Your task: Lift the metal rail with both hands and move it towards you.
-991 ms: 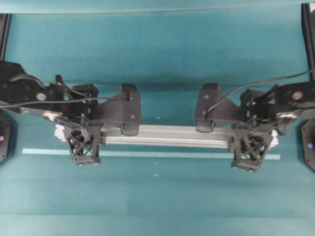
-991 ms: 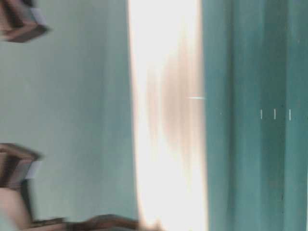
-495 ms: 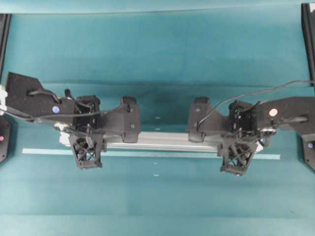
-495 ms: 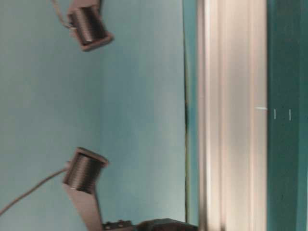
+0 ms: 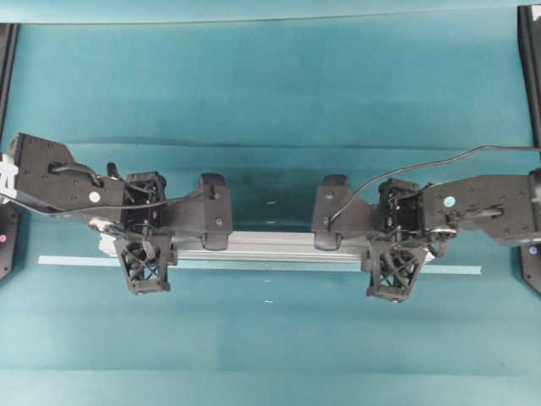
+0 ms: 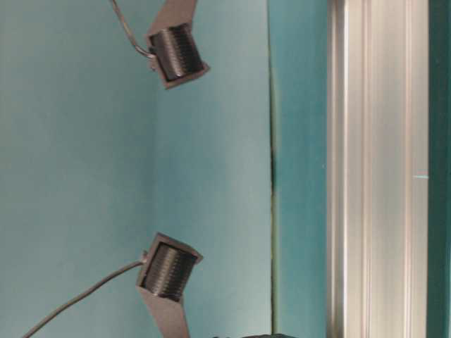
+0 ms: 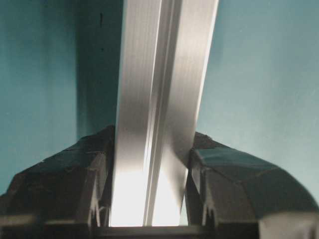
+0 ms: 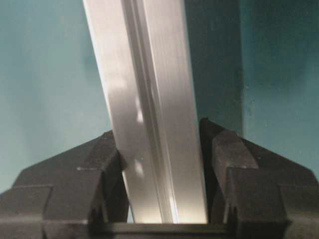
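Overhead: both grippers (left gripper (image 5: pixel 144 247), right gripper (image 5: pixel 399 250)) clamp the metal rail (image 5: pixel 270 246).

Legible text, labels, brands, numbers: none in any view; metal rail (image 5: pixel 270 247): bare grooved aluminium, unmarked; arm housings: small coloured dots only, no characters; desk (image 5: pixel 270 93): plain teal, a few short pale tick marks and a pale-blue tape strip (image 5: pixel 76 261), neither bearing writing.

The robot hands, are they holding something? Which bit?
Yes, the metal rail: left gripper clamps near its left end, right gripper near its right end.
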{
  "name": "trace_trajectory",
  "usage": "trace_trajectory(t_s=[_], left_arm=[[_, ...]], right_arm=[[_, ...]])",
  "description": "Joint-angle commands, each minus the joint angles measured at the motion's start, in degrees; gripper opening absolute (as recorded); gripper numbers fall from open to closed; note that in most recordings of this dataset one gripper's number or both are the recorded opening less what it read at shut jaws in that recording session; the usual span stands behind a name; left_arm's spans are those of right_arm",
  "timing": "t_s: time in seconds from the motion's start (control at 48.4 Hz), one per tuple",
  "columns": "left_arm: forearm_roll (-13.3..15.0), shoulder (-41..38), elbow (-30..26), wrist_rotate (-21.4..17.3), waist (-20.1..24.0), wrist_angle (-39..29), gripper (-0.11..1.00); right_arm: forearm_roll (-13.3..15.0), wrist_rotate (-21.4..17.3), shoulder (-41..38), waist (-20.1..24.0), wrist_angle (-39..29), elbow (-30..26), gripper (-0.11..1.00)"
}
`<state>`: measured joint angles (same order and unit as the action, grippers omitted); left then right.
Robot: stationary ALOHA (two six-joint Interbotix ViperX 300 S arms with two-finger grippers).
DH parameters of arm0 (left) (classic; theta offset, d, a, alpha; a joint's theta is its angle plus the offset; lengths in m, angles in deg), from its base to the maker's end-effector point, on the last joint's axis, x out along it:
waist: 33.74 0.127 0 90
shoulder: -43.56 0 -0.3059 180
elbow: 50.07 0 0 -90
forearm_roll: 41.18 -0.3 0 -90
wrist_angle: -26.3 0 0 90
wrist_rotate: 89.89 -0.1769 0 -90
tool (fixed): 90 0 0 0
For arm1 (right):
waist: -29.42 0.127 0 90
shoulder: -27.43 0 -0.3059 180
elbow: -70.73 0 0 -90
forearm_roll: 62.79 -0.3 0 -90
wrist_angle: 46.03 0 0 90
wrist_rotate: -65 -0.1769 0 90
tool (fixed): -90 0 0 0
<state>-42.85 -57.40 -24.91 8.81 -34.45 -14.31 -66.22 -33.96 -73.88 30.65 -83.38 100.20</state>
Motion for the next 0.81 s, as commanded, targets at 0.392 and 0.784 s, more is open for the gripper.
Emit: trace_trajectory(t_s=[0.392,0.784], left_arm=[[0.4,-0.9,-0.3,3.3,1.1,3.5,0.28],[0.4,-0.6,1.8,6.0,1.1,6.2,0.28]], right_arm=[[-0.3,-0.8,-0.6,-0.3,2.6,0.9,0.43],[-0.2,-0.6,-1.0,-0.5,3.8,1.4,0.43]])
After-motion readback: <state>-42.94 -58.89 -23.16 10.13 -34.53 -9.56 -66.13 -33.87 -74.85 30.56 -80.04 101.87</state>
